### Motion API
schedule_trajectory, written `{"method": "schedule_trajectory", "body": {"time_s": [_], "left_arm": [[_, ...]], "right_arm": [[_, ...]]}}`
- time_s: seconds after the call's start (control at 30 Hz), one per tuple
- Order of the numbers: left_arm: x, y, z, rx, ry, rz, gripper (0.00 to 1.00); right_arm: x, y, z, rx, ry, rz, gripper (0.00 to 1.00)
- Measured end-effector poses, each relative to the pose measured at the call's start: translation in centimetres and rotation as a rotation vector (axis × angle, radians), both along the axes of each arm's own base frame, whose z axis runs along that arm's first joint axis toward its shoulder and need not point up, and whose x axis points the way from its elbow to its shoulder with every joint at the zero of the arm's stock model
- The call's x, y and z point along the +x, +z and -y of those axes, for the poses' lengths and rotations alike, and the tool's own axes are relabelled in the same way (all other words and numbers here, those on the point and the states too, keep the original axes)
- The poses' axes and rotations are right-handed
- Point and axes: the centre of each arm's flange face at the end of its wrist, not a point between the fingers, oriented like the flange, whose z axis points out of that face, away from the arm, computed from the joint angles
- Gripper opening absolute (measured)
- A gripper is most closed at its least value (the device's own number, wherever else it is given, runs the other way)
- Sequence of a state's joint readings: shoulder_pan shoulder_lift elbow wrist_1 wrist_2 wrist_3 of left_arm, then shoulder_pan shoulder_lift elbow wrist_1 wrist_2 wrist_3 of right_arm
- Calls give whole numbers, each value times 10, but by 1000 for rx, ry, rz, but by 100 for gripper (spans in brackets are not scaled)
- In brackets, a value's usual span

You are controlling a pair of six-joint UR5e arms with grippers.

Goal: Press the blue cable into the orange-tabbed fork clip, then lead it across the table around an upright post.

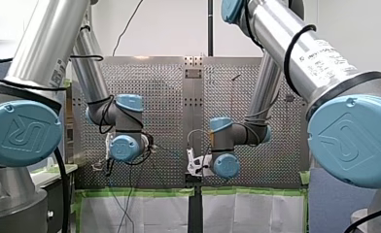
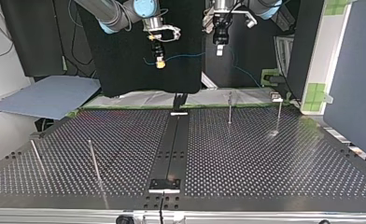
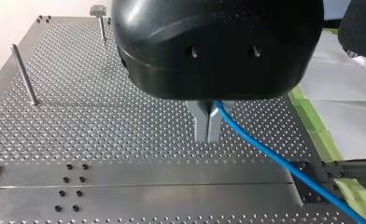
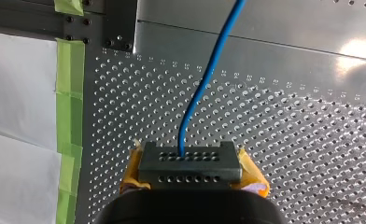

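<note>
My left gripper (image 3: pixel 208 126) pinches the blue cable (image 3: pixel 274 158) above the table (image 3: pixel 102 116). My right gripper (image 4: pixel 190 161) pinches it too.

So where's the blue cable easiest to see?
Left wrist view: the blue cable runs clear from my left gripper. Right wrist view shows it too; top view, a thin thread; front view, almost nothing.

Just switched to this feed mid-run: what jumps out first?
The blue cable hangs in the air between both grippers, well above the perforated table, at the top view's upper middle. My left gripper has metal fingers shut on it; my right gripper grips it between yellow pads. Thin upright posts stand on the table, all untouched.
</note>
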State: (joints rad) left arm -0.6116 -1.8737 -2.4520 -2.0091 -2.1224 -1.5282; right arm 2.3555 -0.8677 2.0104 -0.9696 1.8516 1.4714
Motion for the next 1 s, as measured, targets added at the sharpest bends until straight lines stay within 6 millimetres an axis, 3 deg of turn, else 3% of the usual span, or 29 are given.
{"method": "schedule_trajectory", "body": {"time_s": [0.47, 0.83, 1.0], "left_arm": [[-2, -1, -4, 50, -2, -58, 0], [38, 29, 14, -65, -11, 28, 0], [58, 30, 22, -133, -1, 64, 0]], "right_arm": [[0, 2, 2, -4, -5, -1, 0], [11, 68, 49, -56, -99, 91, 0], [23, 95, 62, -88, -66, 170, 0]]}}
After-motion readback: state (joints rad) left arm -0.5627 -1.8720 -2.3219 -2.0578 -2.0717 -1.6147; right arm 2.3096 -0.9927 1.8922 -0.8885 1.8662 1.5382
